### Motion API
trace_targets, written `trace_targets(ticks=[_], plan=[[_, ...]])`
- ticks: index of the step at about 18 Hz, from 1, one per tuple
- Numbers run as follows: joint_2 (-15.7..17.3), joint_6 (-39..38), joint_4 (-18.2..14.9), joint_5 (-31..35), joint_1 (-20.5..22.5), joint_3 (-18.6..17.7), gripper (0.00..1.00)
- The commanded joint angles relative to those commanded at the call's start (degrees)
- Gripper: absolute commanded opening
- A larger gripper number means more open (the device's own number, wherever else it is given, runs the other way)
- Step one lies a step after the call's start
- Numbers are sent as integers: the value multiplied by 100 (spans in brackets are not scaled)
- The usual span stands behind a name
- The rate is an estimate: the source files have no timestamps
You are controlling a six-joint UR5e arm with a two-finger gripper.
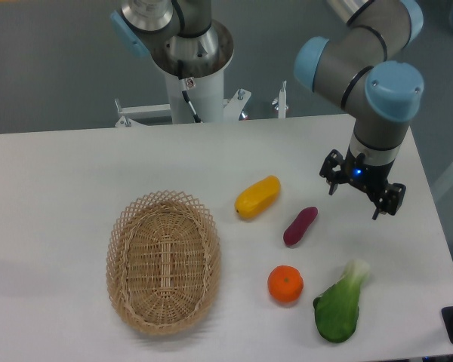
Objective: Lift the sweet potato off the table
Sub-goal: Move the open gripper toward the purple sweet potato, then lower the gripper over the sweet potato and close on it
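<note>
I've got the gripper (355,197) hanging right of the sweet potato (300,225), jaws apart, nothing held. It lies on the worktop (75,166) between yellow fruit (257,197) and orange (285,284). I'd centre over it and close across its narrow width.

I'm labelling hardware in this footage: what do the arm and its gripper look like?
The arm is made of grey cylindrical segments with light blue round caps at the joints. Its gripper is black, with two dark fingers and a small blue light glowing on its body. A second grey-and-blue joint sits on a white pedestal with a thin black cable.
</note>
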Motion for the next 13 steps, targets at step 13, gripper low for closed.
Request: trace_targets(ticks=[13], plan=[[-352, -307, 1187, 220, -140, -949, 100]])
